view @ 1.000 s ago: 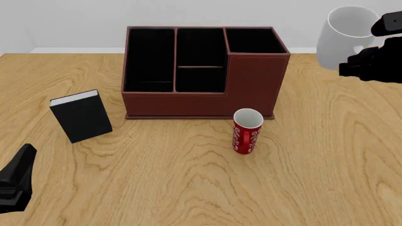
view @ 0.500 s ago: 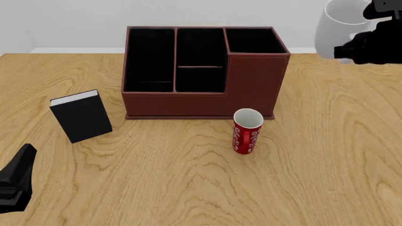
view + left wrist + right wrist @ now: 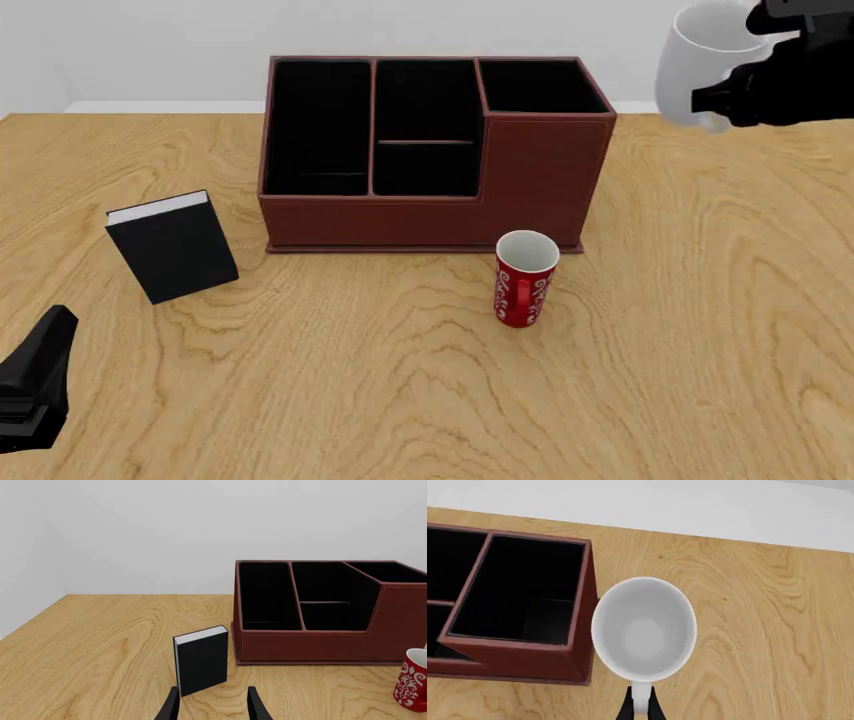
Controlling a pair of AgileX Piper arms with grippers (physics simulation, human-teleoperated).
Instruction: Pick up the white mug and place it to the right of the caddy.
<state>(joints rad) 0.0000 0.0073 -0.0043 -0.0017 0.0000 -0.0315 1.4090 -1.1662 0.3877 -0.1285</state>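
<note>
The right gripper (image 3: 727, 100) is clamping the handle of the white mug (image 3: 697, 62), holding it in the air near the table's (image 3: 400, 400) far right corner, just right of the caddy (image 3: 427, 160). The left gripper (image 3: 212, 705) is sitting with its 2 fingers apart and empty near the table's front left corner, facing the black book (image 3: 171, 245).

The mug (image 3: 694, 70) is hanging above the table (image 3: 694, 330), right of the caddy (image 3: 427, 160); the book (image 3: 174, 247) is standing left, the patterned mug (image 3: 525, 280) in front.
</note>
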